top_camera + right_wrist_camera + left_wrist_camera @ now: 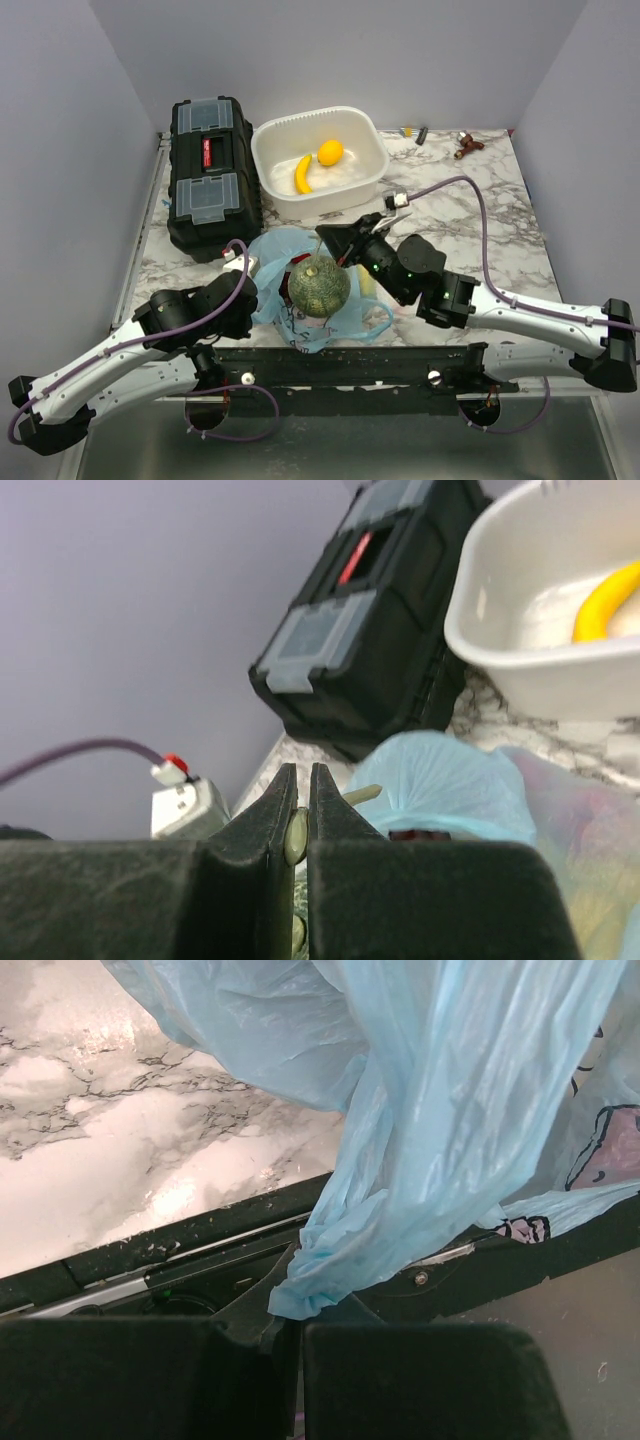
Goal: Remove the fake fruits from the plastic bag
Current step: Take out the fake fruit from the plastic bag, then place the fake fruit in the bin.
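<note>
The right gripper (303, 778) is clenched on the thin stem (296, 836) of the melon (320, 285), which hangs in the air above the bag (420, 1110). The left gripper (290, 1325) pinches a bag fold. That slim hold could slip and drop the melon back in

The melon (320, 287) covers the mouth of the plastic bag (268, 262) at the middle of the near edge, hiding anything beneath it. Through the film, the right wrist view gives only blurred pink and yellow. The right gripper (298, 780) hides most of what it pinches, leaving a pale green sliver showing. Small things (467, 146) near the far right corner are too small to tell. The white tub (520, 650) and banana (605, 600) are cut off at the picture's right edge.
</note>
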